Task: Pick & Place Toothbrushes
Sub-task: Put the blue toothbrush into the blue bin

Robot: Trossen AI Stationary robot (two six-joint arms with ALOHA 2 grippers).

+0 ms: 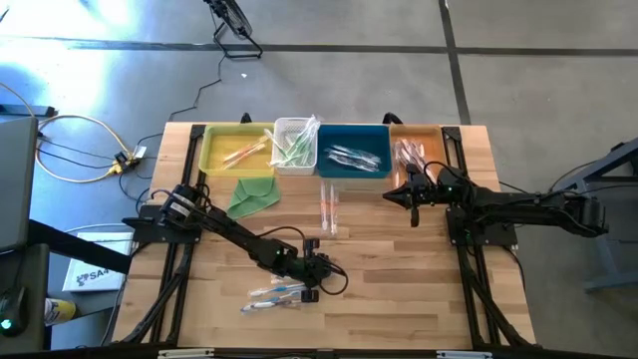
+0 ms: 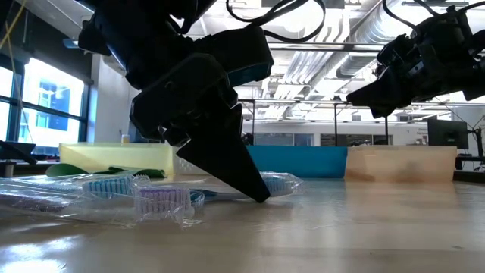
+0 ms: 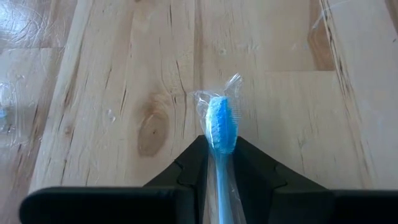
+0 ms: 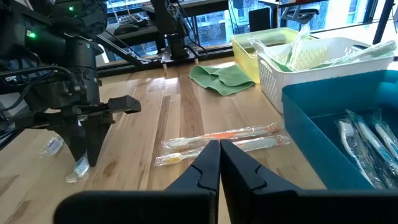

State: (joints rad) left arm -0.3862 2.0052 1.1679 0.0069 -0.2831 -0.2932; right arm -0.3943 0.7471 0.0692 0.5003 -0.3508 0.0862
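Not yet clamped between the left end effector (image 3: 216,171)'s part-open dark fingers (image 3: 186,168), a blue toothbrush (image 3: 221,127) in its clear wrapper points head-forward over the tabletop (image 3: 124,93), lying near the front edge beside a loose cluster of other wrapped toothbrushes (image 1: 271,293). The fingers straddle the handle just behind the bristles, so lifting straight up before travelling should keep the crinkly wrapper from dragging its neighbours along. Judging by colour, the blue bin (image 1: 354,150) at the back is the likely target; a high, level carry over the orange toothbrushes (image 1: 329,207) lying mid-table would suit. The right end effector (image 1: 414,199) waits closed near the orange bin (image 1: 419,140).
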